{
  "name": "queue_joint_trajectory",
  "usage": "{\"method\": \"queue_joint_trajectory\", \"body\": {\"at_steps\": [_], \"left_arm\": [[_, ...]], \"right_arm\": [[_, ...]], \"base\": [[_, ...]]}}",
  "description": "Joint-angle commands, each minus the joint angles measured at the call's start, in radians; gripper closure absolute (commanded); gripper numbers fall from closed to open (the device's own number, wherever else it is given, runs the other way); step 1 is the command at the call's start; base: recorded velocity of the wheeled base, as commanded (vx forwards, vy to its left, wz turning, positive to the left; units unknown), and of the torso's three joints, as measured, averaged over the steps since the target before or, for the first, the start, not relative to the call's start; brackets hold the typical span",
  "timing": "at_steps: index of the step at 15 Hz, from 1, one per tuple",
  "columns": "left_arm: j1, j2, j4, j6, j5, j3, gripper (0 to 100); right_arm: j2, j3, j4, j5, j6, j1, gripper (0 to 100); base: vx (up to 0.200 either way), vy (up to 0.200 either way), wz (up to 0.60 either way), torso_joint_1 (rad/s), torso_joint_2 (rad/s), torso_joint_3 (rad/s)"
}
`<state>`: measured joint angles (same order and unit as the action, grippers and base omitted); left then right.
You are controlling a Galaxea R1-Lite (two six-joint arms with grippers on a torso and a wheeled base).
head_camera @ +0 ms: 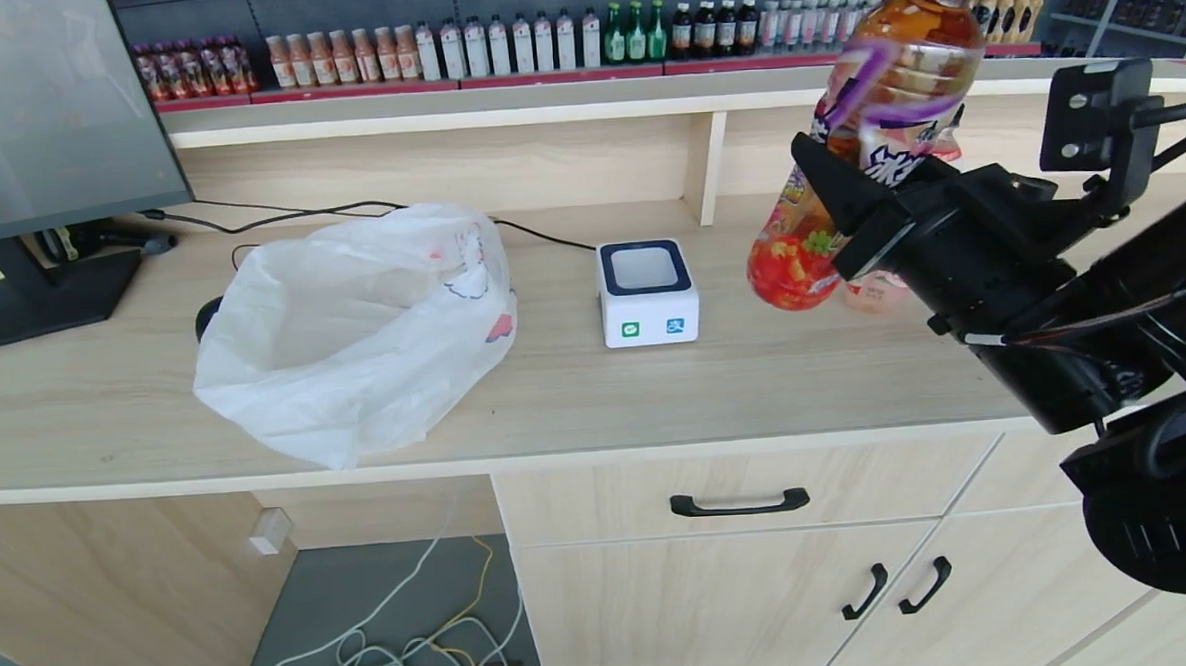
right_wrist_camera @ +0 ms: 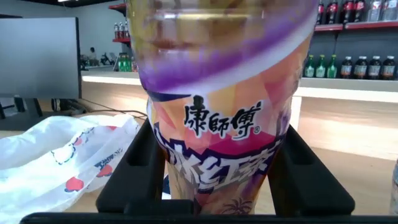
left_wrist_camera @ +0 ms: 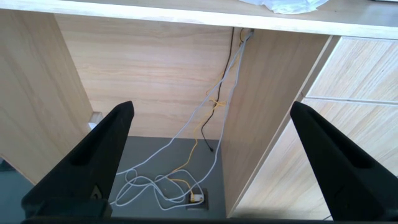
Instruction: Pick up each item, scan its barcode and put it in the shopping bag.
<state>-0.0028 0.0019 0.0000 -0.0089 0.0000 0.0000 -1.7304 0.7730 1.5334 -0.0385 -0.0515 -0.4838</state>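
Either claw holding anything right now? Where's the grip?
Right claw grips the drink bottle around its labelled middle. Left claw is open, holding nothing.

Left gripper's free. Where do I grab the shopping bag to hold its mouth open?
Take the shopping bag by its raised back rim, coming down from above. The bag slumps on the counter with its mouth facing up and forward; that edge stands highest, clear of the scanner, so lifting it should probably widen the opening for the bottle.
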Motion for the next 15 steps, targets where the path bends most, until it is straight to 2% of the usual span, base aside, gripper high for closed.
{"method": "queue_joint_trajectory", "body": {"at_steps": [1,15], "left_arm": [[0.001,0.0,0.0,0.0,0.0,0.0,0],[0.001,0.0,0.0,-0.002,0.0,0.0,0]], "right_arm": [[-0.005,-0.004,0.004,-0.001,0.001,0.016,100],[-0.043,0.012,0.036,0.005,0.027,0.033,100]], "base": [[0.0,0.0,0.0,0.0,0.0,0.0],[0.0,0.2,0.0,0.001,0.0,0.002]]}}
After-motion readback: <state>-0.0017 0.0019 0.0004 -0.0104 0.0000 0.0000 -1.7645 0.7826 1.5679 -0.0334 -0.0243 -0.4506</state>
